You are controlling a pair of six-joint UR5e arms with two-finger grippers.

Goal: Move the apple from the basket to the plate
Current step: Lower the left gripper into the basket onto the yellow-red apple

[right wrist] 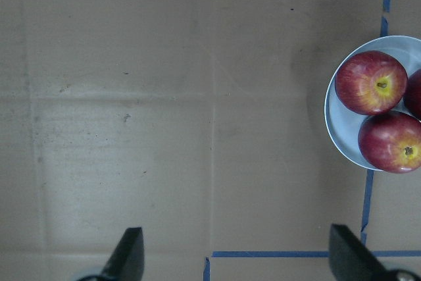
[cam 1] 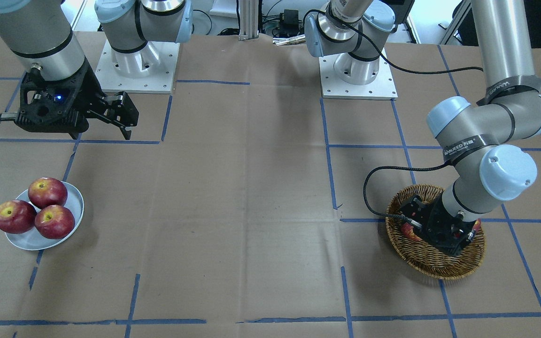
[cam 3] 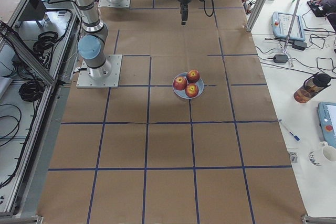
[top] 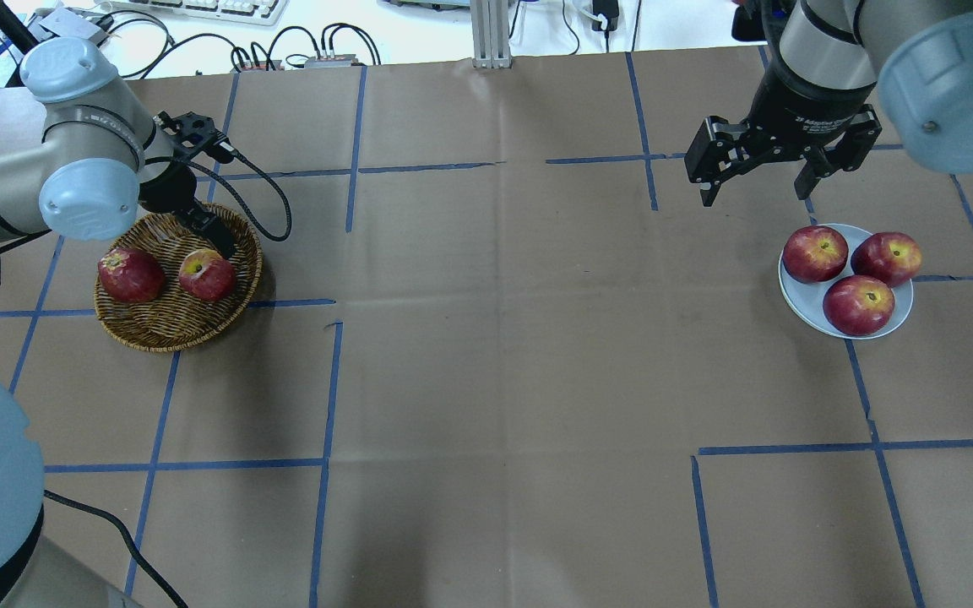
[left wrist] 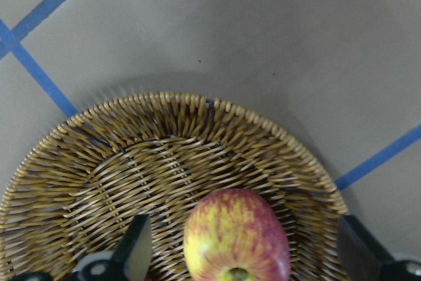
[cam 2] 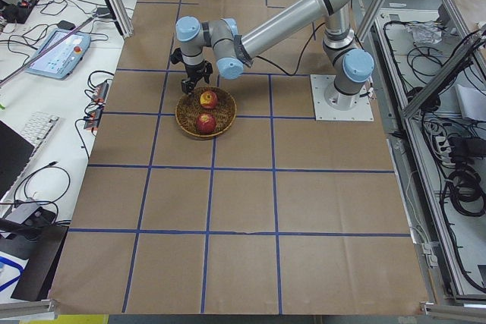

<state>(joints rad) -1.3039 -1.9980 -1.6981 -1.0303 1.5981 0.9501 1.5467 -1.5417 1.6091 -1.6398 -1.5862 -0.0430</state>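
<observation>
Bright, even light on the bench (top: 495, 380); shadows soft and faint. The overhead view's top strip blows out white (the brightest area). Wrist views blur at lower corners.

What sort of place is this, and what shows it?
Probably a robotics lab: left arm and right arm bolted to a table gridded with blue tape, beside a keyboard, cables and a control pendant.

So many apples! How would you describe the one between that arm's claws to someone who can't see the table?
On the paper-covered table, find the round wicker basket under the left gripper. Of the two apples in it, the apple sits nearer the gripper, between its open jaws. It is streaked with yellow, while its neighbour, the dark red apple, is almost wholly red.
</observation>
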